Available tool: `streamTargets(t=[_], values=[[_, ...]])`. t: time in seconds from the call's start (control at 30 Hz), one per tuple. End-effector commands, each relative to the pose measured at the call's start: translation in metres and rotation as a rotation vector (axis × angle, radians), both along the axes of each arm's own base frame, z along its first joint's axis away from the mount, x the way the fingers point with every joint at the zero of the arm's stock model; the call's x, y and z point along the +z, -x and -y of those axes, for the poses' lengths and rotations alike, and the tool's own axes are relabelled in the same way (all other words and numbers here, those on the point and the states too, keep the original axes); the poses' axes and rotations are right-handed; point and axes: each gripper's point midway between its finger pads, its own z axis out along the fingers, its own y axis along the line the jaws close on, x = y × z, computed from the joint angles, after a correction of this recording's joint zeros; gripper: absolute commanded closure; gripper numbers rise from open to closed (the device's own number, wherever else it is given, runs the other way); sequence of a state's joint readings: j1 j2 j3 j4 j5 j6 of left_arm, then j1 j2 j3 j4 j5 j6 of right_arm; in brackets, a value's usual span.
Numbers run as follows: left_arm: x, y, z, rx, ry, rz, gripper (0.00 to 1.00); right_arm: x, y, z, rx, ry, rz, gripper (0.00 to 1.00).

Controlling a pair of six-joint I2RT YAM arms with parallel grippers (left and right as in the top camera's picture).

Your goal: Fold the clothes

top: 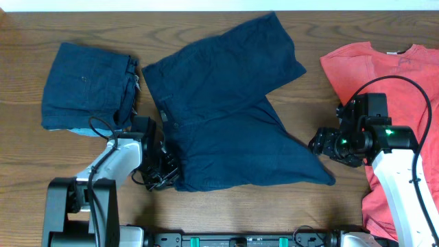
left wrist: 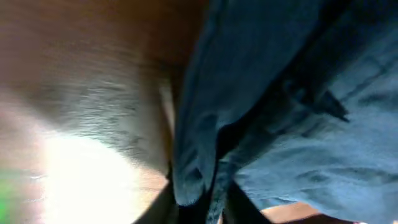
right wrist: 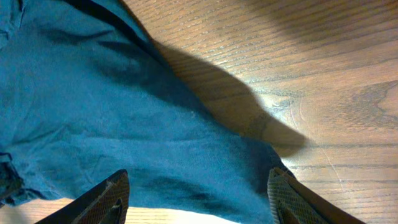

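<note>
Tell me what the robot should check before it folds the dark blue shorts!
1. Grip of the left pincer on the dark navy fabric shorts: ok, the cloth edge is pinched.
2. Grip of the right pincer on the shorts' corner: not ok, it stands open over the cloth.
3. Gap between the shorts and the folded dark navy fabric pile: cannot tell, their edges lie very close.
4. Gap between the shorts and the coral-red fabric T-shirt: ok, they lie apart.
</note>
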State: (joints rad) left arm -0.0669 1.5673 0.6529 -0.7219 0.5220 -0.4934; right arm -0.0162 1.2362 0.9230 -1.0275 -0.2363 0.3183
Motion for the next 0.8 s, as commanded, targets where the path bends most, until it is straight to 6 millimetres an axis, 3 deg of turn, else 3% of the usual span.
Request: streamTargets(t=[0.0, 0.23, 0.47, 0.67, 0.77], values=[[-0.017, 0.021, -0.009, -0.046, -0.047, -0.060, 0.94, 0.003, -0.001, 0.000, -0.008, -0.008, 0.008, 0.31], [0.004, 0.012, -0.006, -0.081, -0.023, -0.051, 0.94, -0.001, 0.009, 0.005, -0.057, 0.012, -0.045, 0.31], [0.048, -0.028, -0.005, -0.102, -0.032, 0.119, 0.94, -0.024, 0.035, 0.018, -0.178, 0.030, -0.165, 0.33], [0.063, -0.039, -0.006, -0.101, -0.042, 0.196, 0.94, -0.046, 0.066, -0.021, -0.151, -0.197, -0.281, 0.32], [0.064, -0.038, -0.006, -0.101, -0.042, 0.194, 0.94, -0.054, 0.071, -0.030, -0.146, -0.251, -0.294, 0.32]])
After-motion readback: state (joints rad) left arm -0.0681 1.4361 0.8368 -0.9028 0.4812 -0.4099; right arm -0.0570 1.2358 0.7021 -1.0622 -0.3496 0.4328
